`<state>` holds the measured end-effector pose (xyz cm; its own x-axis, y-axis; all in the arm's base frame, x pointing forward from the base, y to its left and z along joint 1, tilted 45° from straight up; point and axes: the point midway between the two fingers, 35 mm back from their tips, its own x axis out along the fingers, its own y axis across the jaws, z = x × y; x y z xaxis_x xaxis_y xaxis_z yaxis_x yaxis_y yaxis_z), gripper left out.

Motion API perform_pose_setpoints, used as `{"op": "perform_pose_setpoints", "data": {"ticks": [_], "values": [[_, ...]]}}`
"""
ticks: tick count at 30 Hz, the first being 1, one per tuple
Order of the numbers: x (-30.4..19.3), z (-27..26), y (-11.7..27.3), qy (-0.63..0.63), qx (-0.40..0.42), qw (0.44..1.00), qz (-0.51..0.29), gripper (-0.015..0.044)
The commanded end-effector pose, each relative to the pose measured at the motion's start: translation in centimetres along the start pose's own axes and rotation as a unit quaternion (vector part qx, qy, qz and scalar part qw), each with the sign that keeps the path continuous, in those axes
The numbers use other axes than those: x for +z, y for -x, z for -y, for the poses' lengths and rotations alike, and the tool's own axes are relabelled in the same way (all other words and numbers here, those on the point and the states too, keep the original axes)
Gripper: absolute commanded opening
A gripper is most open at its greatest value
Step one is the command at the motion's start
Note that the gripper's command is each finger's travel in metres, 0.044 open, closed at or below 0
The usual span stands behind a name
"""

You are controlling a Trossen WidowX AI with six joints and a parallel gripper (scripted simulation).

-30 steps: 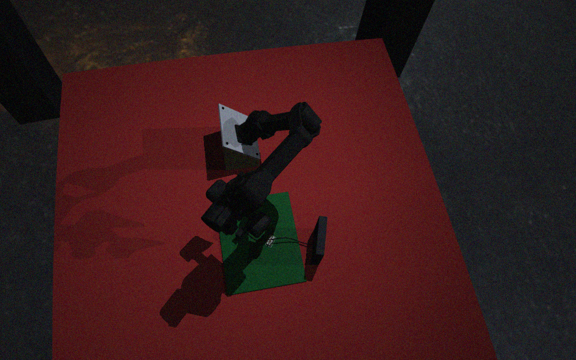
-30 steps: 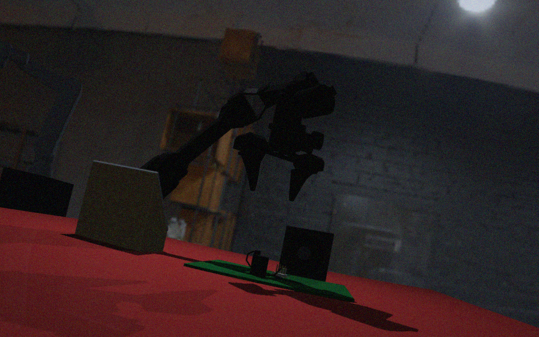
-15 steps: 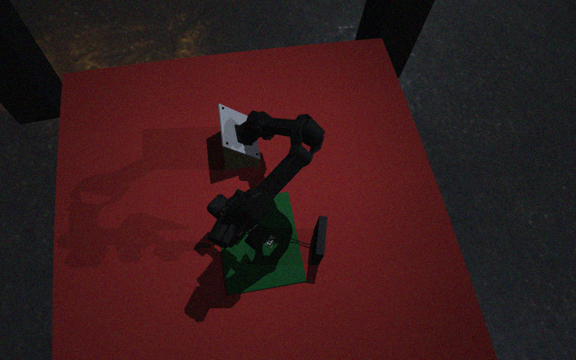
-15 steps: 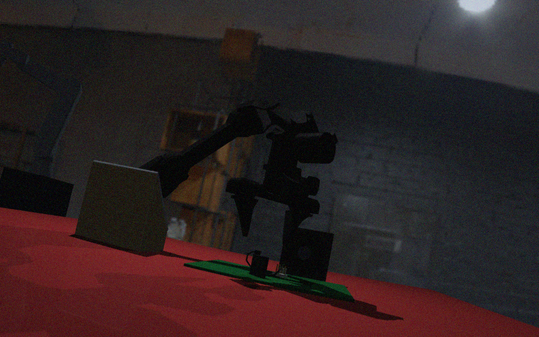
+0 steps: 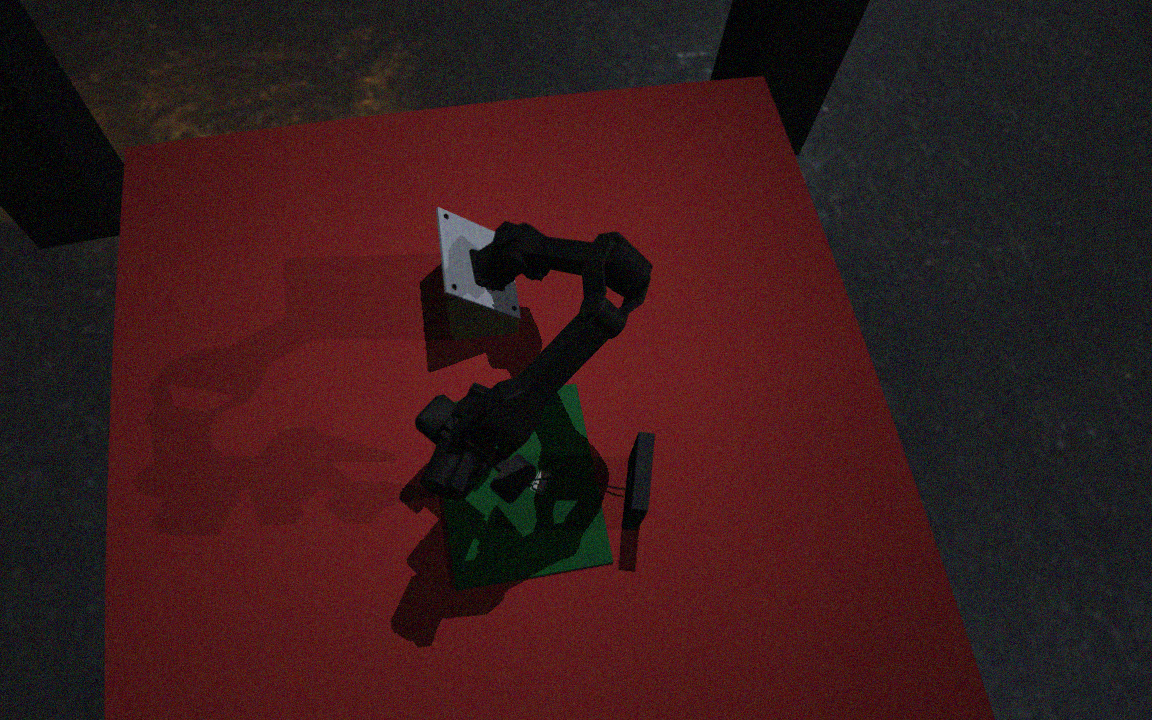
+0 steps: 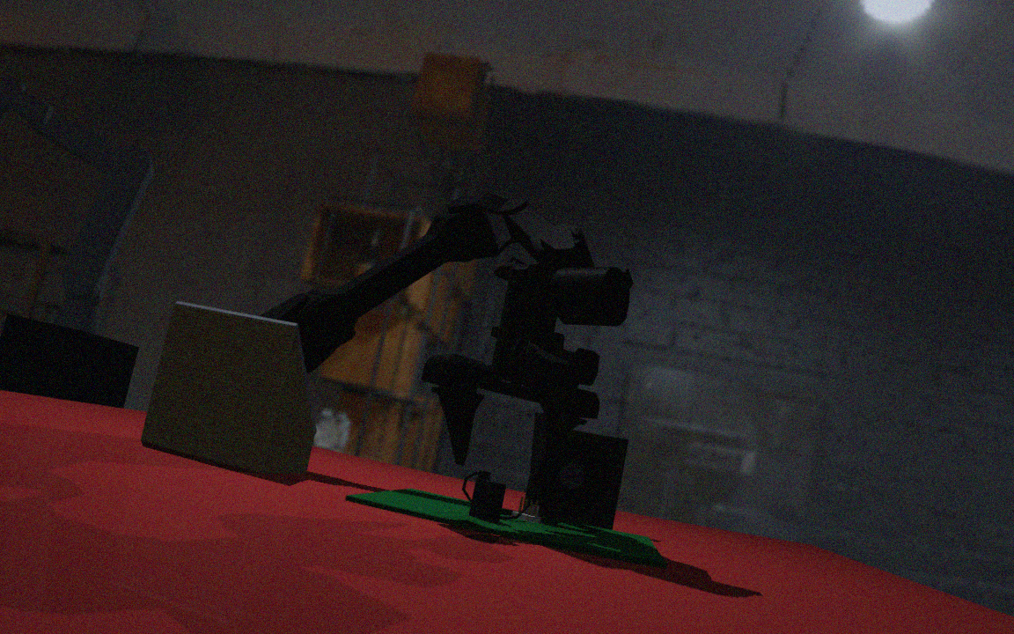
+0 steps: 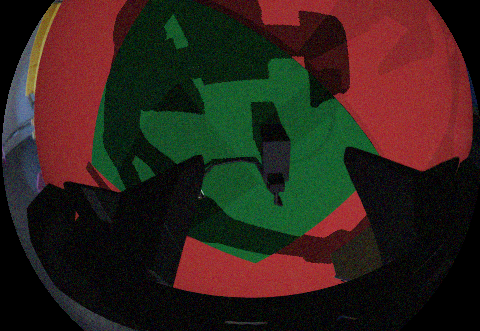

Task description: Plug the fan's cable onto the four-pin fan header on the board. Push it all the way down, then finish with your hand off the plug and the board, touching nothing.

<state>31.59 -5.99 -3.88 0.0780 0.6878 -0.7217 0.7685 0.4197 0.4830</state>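
The dark plug point(image 5: 513, 477) point(image 6: 487, 502) point(image 7: 276, 158) stands on the green board point(image 5: 599, 544) point(image 6: 416, 504) point(image 7: 230, 98), beside the pale fan header point(image 5: 538, 481) and off it. In the wrist view the header is almost wholly hidden behind the left finger. A thin black cable point(image 7: 230, 161) runs from the plug toward the fan point(image 5: 641, 479) point(image 6: 604, 481), which stands upright past the board's edge. My gripper point(image 6: 504, 484) point(image 7: 278, 158) is open and points down, its fingers on either side of the plug, with wide gaps. Whether the fingertips reach down to plug height is unclear.
The arm's base sits on a block with a white top plate point(image 5: 459, 255) point(image 6: 227, 386) behind the board. The arm reaches over the board and shades much of it. All stands on a red table point(image 5: 741, 358) point(image 6: 62, 512). Dark blocks point(image 5: 777, 53) lie beyond the table edge.
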Motion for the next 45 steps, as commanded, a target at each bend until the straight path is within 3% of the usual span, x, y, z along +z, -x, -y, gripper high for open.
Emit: {"op": "perform_pose_setpoints", "data": {"ticks": [1,25,41,45], "values": [[-0.1,0.0,-0.8,-0.004,0.002,1.000,-0.002,0.0440],[-0.3,0.0,-4.0,-0.004,0.003,1.000,-0.003,0.0440],[-0.1,0.0,-3.8,0.000,0.001,1.000,-0.002,0.0020],[-0.1,0.0,-3.8,0.000,0.001,1.000,-0.002,0.0000]]}}
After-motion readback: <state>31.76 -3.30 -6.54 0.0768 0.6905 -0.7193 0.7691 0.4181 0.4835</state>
